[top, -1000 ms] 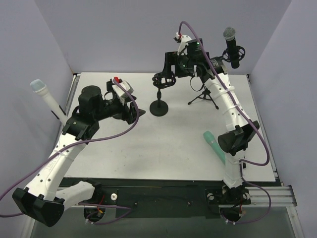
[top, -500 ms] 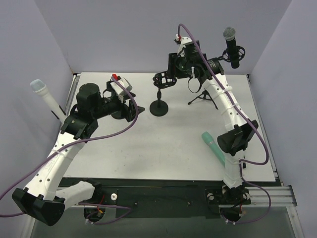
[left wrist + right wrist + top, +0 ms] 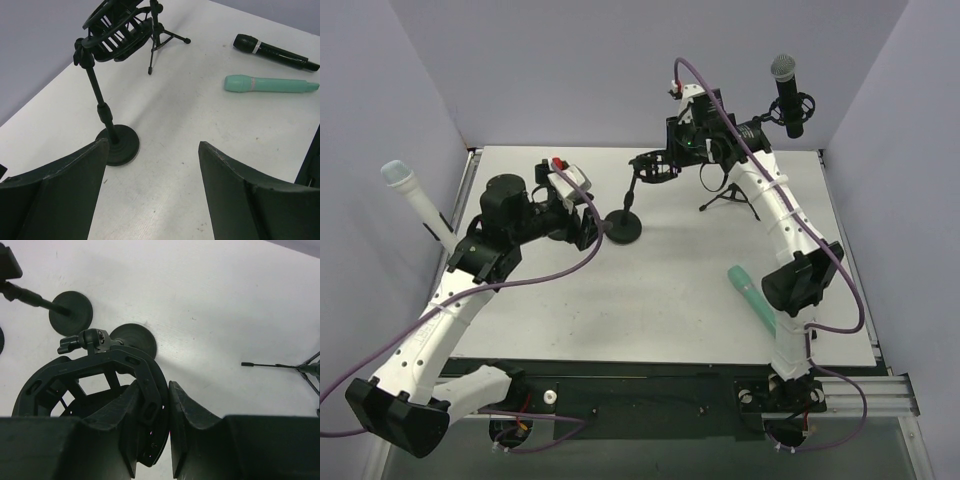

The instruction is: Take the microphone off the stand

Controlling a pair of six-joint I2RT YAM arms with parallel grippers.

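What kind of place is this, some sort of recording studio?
Probably a robotics lab test booth: a left arm and right arm bolted at the edge of a white table, plain walls boxing it in, and props like a teal microphone and a stand.

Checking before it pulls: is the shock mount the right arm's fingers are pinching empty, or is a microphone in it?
Empty: the right wrist view shows bare table through the shock mount ring.

A robotics lab cell. Plain lilac walls (image 3: 540, 70) enclose a white table (image 3: 660, 300). Two cabled arms (image 3: 450, 320) stand at its edge.
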